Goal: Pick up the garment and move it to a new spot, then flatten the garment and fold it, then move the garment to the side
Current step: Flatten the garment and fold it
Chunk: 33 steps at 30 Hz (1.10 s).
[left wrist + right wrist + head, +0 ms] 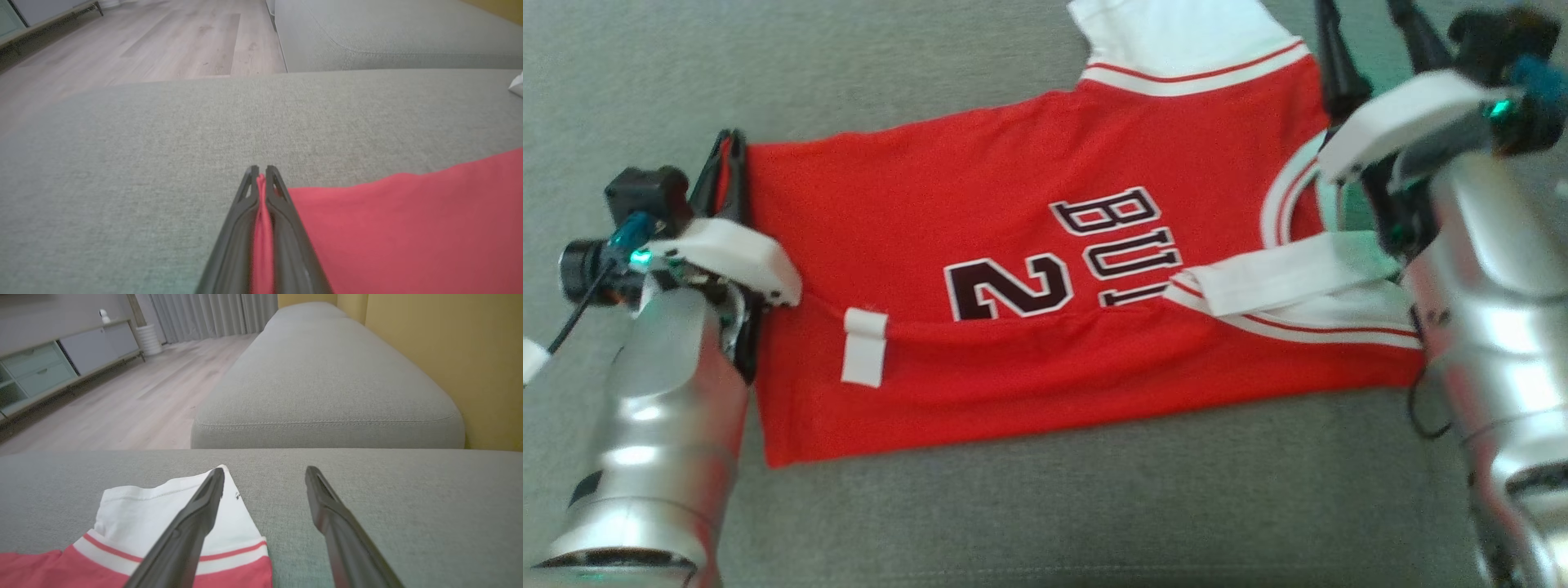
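"While the garment lies spread across the grey sofa cushion, where is the left gripper?"

"At the far corner of its hem end, fingers pinched on a fold of red cloth — the rest of the garment stretches away to that gripper's right."

"And the right gripper?"

"Spread wide, well above the cushion at the shoulder end — one finger crosses the white, red-striped trim, the other stands over bare upholstery beside it."
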{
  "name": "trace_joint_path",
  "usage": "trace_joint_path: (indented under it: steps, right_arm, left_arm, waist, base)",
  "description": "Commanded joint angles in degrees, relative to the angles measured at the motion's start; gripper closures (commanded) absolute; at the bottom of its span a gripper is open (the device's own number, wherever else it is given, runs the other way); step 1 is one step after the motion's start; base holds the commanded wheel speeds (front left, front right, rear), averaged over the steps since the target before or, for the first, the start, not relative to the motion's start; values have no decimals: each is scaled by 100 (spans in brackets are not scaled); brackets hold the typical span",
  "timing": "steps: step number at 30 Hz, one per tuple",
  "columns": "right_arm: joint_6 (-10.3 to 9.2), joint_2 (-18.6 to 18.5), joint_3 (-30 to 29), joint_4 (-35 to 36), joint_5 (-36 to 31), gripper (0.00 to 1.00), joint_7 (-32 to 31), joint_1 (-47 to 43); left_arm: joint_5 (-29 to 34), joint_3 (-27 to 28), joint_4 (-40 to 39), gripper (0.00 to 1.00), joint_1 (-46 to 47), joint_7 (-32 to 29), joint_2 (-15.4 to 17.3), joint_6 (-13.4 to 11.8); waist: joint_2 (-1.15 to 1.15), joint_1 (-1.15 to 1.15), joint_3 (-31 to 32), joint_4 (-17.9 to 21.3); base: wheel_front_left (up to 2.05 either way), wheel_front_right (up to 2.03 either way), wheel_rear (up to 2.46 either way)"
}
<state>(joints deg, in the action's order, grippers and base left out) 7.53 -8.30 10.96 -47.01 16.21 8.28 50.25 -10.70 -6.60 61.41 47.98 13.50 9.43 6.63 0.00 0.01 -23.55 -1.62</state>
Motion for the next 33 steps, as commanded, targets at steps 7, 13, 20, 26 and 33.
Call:
trace_joint_path:
  steps: [7,13,20,26,33]
  right_arm:
    - [-4,-330,375,-678,-229,0,-713,1007]
    - [-4,-501,545,-1258,-343,0,-1005,1454]
    - [-4,-706,532,-1890,-620,0,-1249,1914]
    - [-4,-650,329,-2341,-798,0,-1404,2145]
    - [-4,-567,305,-2373,-880,100,-1154,2295]
  left_arm:
    - [-159,-89,-943,100,251,146,-54,66]
    - [-274,-310,-1416,100,93,149,-204,81]
    - [-586,-889,-1564,100,161,149,-400,84]
    - [-815,-1247,-1560,100,167,150,-467,85]
    - [-908,-1212,-1637,100,177,150,-380,85]
  waist:
    - [0,-1,-233,-690]
    - [0,-1,-366,-1069]
    - [0,-1,-533,-1433]
    - [0,-1,-560,-1566]
    - [0,-1,-578,-1505]
  base:
    - [0,0,0]
    - [0,0,0]
    - [0,0,0]
    - [0,0,0]
    - [0,0,0]
